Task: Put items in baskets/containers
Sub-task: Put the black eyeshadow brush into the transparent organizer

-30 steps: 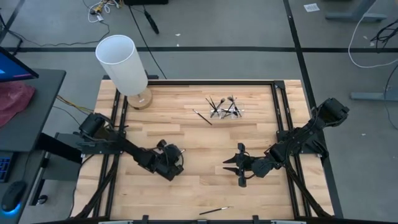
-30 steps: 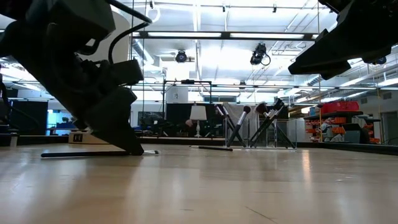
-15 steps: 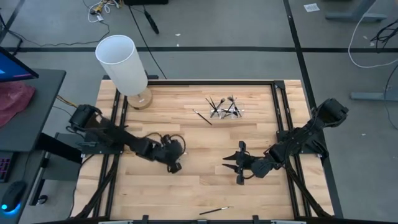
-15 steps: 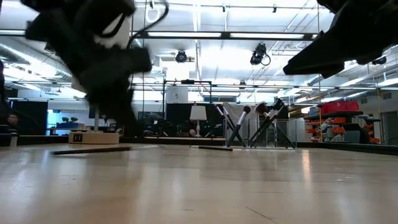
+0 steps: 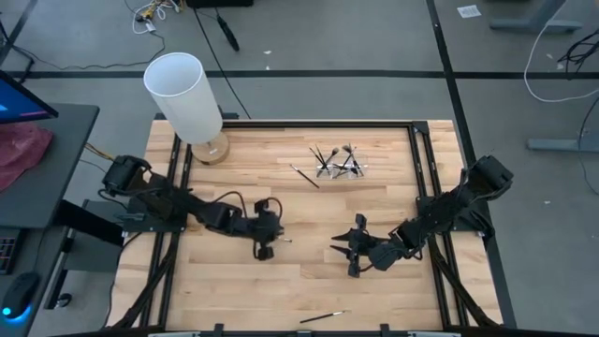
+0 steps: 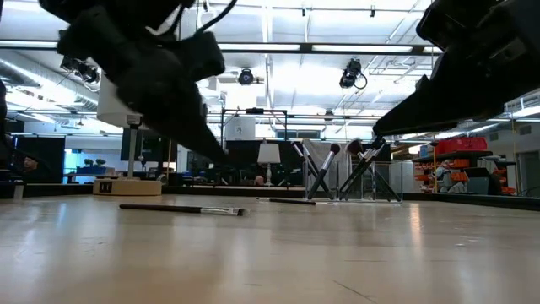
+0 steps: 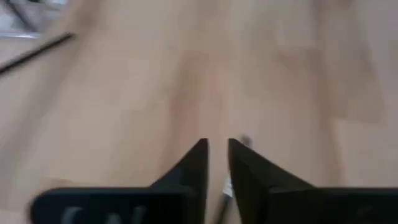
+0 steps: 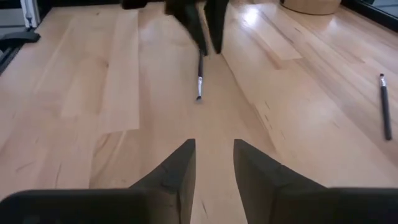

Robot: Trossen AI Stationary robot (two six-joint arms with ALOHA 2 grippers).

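A thin dark makeup brush [image 8: 199, 76] lies flat on the wood near the table's middle, also in the low view [image 6: 181, 209]. My left gripper [image 5: 265, 246] hangs just above it [image 6: 218, 154], fingers pointing down with a narrow gap [image 7: 217, 144], touching nothing. My right gripper [image 5: 344, 251] waits open to the brush's right [image 8: 214, 146], off the table. The clear holder [image 5: 339, 165] stands near the far edge with several brushes leaning in it. One brush [image 5: 304, 175] lies beside it, another [image 5: 323, 317] at the near edge.
A tall white cylinder [image 5: 184, 92] on a round wooden base [image 5: 211, 150] stands at the far left corner. Black frame rails [image 5: 418, 187] run along the table's sides. Bare wood [image 5: 309, 281] lies between the two grippers and the near edge.
My left gripper has risen off the table, turned about and shifted a little toward the right edge. The brush under it has slid a short way toward the table's right and now lies free. My right gripper has dropped slightly and shifted a little to the left.
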